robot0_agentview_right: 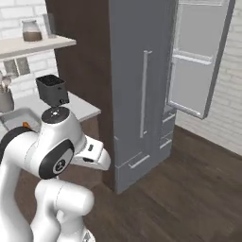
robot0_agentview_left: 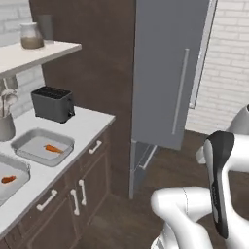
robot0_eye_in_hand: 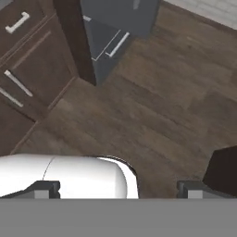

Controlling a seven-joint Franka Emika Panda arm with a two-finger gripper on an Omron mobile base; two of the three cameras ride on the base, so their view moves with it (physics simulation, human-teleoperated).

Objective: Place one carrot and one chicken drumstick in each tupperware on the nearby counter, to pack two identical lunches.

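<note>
Two grey tupperware trays lie on the pale counter (robot0_agentview_left: 92,121) at the left of the left base view. The farther tupperware (robot0_agentview_left: 30,138) holds one orange carrot (robot0_agentview_left: 53,149). The nearer tupperware (robot0_agentview_left: 20,168), cut off by the left edge, holds another carrot (robot0_agentview_left: 8,179). A tupperware corner (robot0_agentview_right: 13,116) with a bit of orange carrot (robot0_agentview_right: 25,125) peeks from behind the arm in the right base view. The chicken drumstick is out of view. My gripper (robot0_eye_in_hand: 118,190) hangs open and empty over the wooden floor, away from the counter.
A black toaster (robot0_agentview_left: 52,103) stands behind the trays, with a utensil holder (robot0_agentview_left: 6,124) to its left. A wall shelf above carries a jar (robot0_agentview_left: 31,36). The tall grey fridge has its door (robot0_agentview_left: 168,73) swung open, and the lower drawers are shut.
</note>
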